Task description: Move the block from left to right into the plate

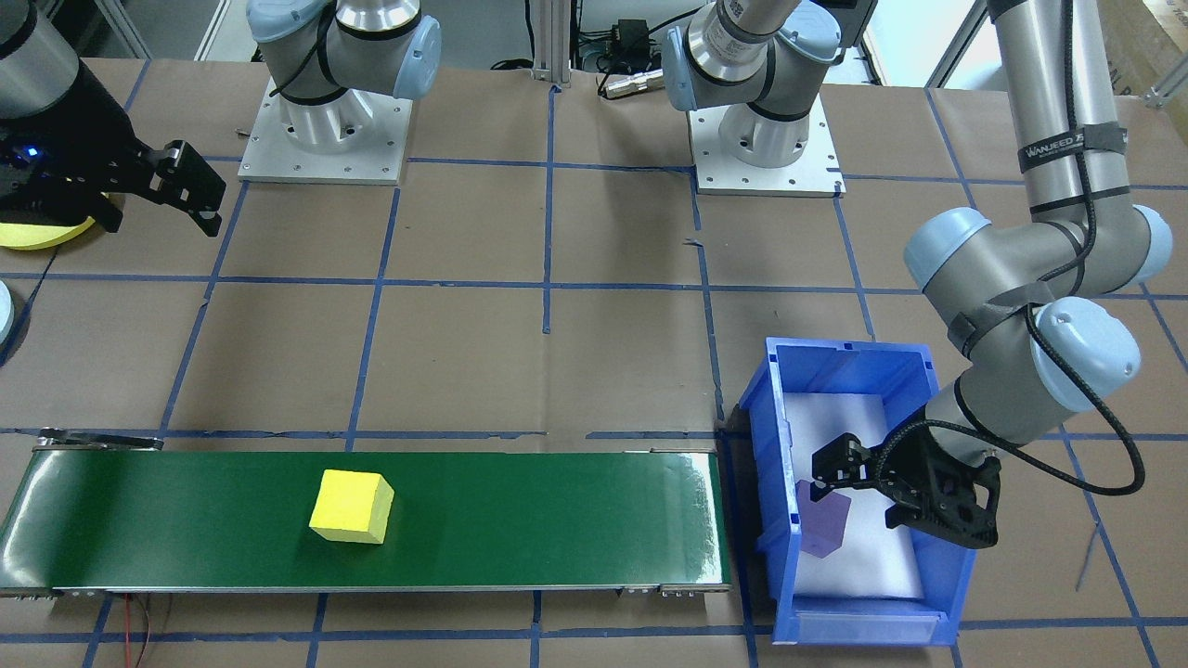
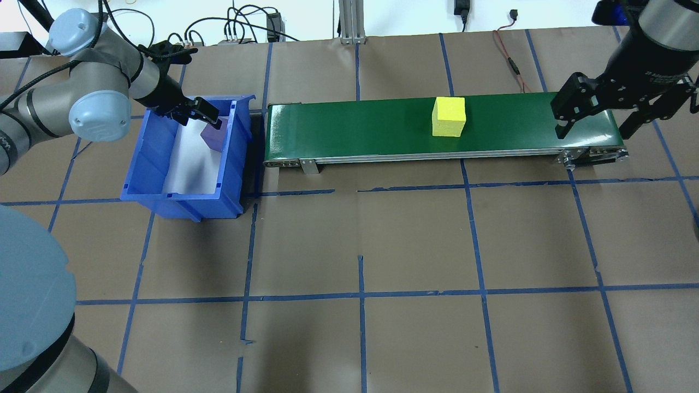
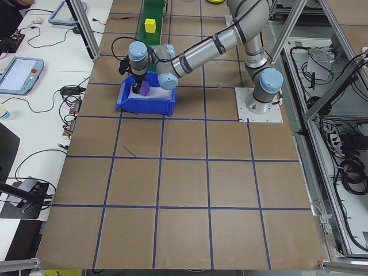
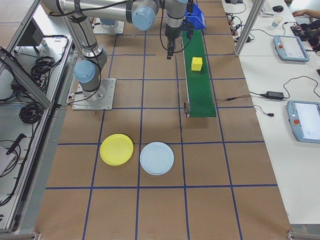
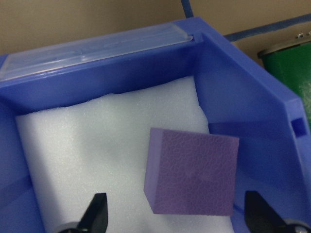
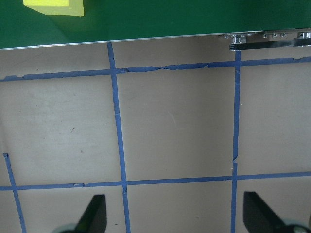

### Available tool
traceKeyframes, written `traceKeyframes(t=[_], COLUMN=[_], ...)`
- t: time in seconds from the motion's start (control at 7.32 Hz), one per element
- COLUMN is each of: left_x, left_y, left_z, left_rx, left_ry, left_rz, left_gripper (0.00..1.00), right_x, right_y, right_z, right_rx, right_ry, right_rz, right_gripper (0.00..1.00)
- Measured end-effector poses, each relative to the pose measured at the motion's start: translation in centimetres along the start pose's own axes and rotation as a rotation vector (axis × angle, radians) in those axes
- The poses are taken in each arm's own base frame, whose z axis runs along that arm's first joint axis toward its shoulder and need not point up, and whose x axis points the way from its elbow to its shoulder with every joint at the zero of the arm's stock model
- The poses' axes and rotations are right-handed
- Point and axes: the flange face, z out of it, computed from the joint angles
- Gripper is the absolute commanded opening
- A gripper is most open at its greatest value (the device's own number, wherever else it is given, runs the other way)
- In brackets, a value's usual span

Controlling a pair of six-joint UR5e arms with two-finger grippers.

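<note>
Purple foam, the block (image 5: 192, 175) lies in the bin (image 5: 245, 104) beneath the left gripper (image 5: 176, 219), its fingers spread and empty; it looks light, slightly soft, best pinched across opposite flat faces.

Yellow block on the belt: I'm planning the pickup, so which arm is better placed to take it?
Probably the right. Its open tool hangs by the belt's end near the yellow block; the left tool is inside the blue bin.
</note>
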Motion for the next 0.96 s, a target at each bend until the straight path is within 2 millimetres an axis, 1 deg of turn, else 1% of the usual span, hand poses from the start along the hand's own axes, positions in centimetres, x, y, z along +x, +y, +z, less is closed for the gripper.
traceKeyframes(t=[0.27, 0.41, 0.55, 0.68, 0.82, 0.96], left_x=[-0.2, -0.2, -0.3, -0.3, -0.3, -0.2], left_y=[-0.1, -0.1, 0.0, 0.1, 0.1, 0.2], left_z=[0.9, 1.5, 2.1, 2.4, 2.5, 2.6], left_rx=[-0.007, -0.008, -0.01, -0.012, -0.014, -0.017], left_ry=[0.013, 0.028, 0.04, 0.046, 0.049, 0.051], left_rz=[-0.003, -0.003, -0.001, 0.0, -0.001, -0.002], left_gripper=[1.0, 1.0, 1.0, 1.0, 1.0, 1.0], right_x=[-0.3, -0.2, -0.1, 0.3, 1.0, 1.8], right_y=[-0.2, -0.9, -2.2, -4.2, -7.6, -11.2], right_z=[-0.6, -0.6, 0.1, 1.7, 4.0, 5.8], right_rx=[0.015, 0.015, 0.0, -0.019, -0.013, 0.008], right_ry=[0.003, 0.003, -0.002, -0.007, -0.006, -0.002], right_rz=[-0.01, -0.012, -0.022, -0.035, -0.046, -0.052], right_gripper=[1.0, 1.0, 1.0, 1.0, 1.0, 1.0])
